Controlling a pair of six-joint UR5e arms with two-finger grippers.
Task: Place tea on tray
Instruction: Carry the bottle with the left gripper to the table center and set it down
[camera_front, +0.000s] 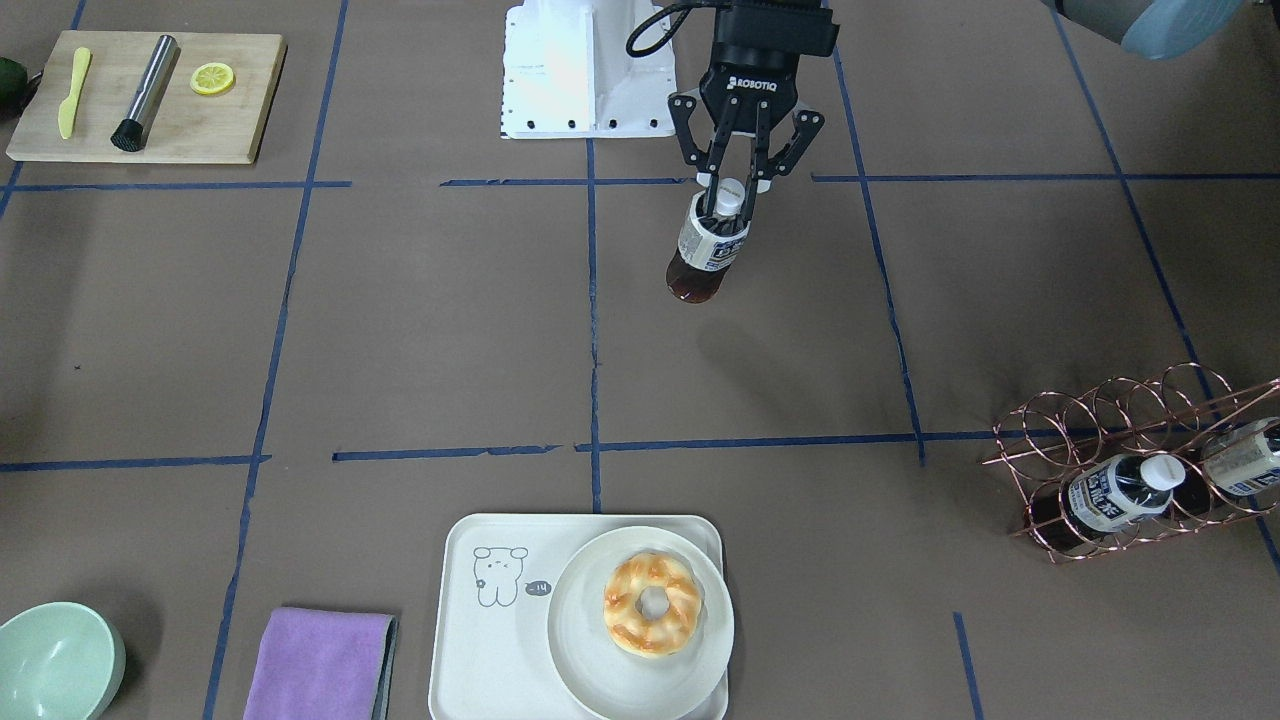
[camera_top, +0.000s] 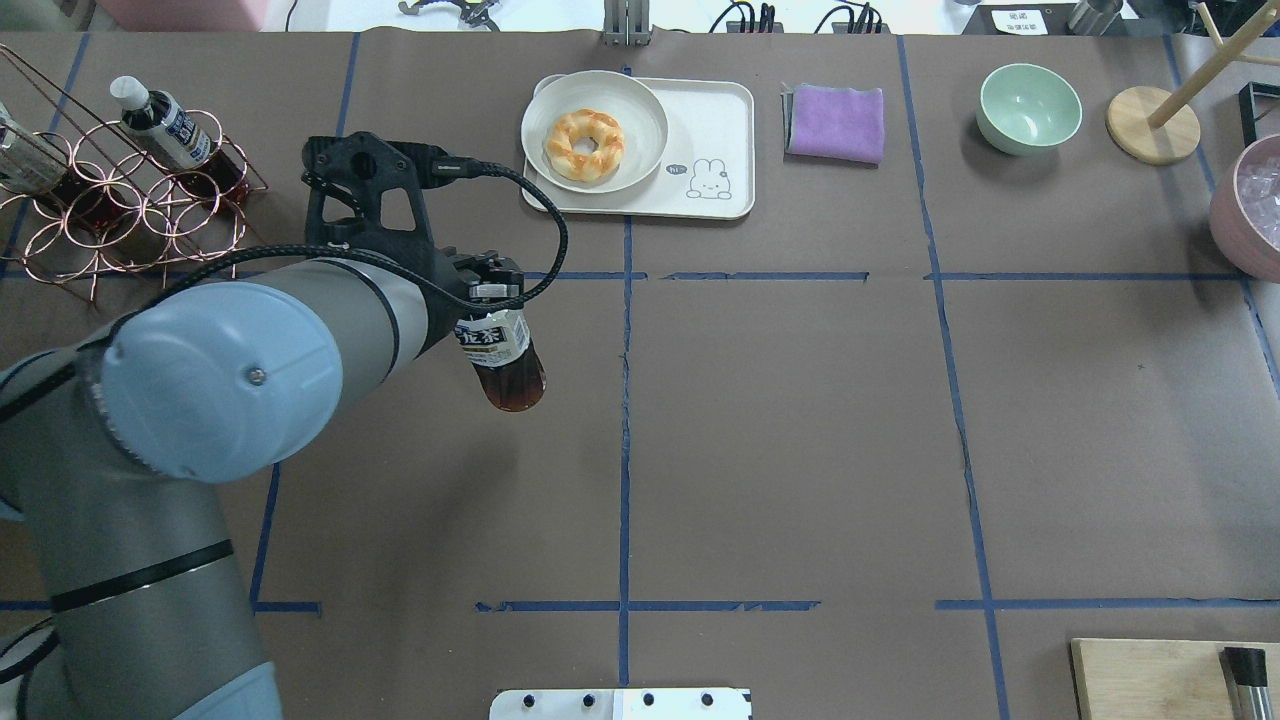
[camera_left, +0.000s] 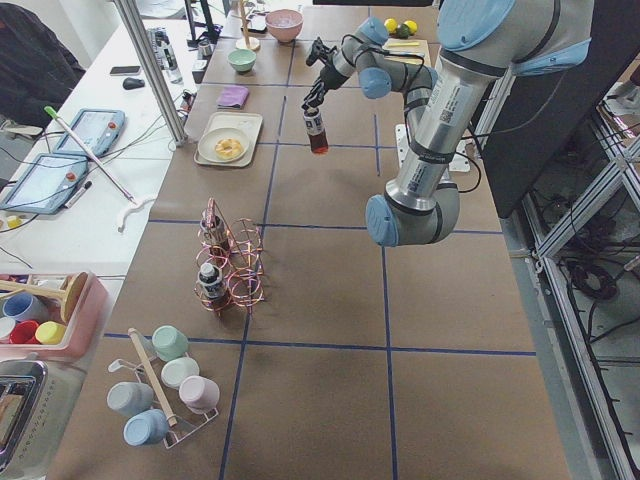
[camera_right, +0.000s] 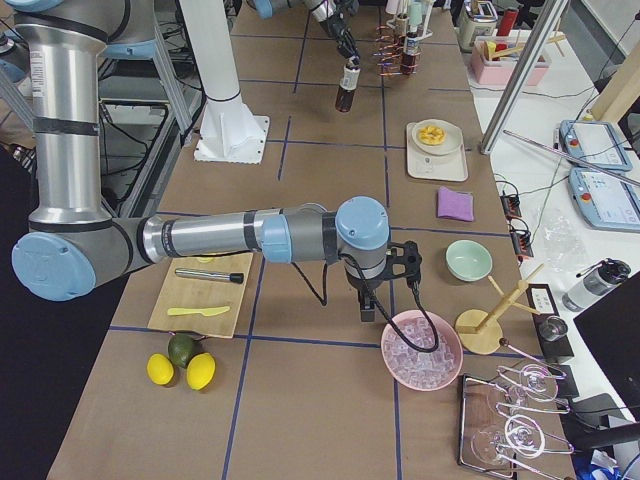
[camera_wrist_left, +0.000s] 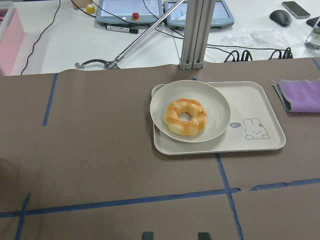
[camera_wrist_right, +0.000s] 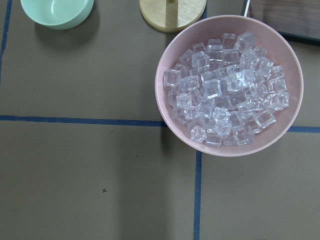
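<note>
Beyond the tray (camera_front: 490, 665), left hand (camera_front: 730, 203) clamps the tea (camera_front: 710, 248) aloft.

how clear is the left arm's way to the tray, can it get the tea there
Probably yes. The left claw holds the tea above the table, nothing stands between it and the tray, and the tray's bear end beside the plate is free.

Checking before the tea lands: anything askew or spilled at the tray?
Nothing spilled. The plate overhangs the rim of the tray at the end away from the bear drawing, so it sits askew; only the bear end is free.
</note>
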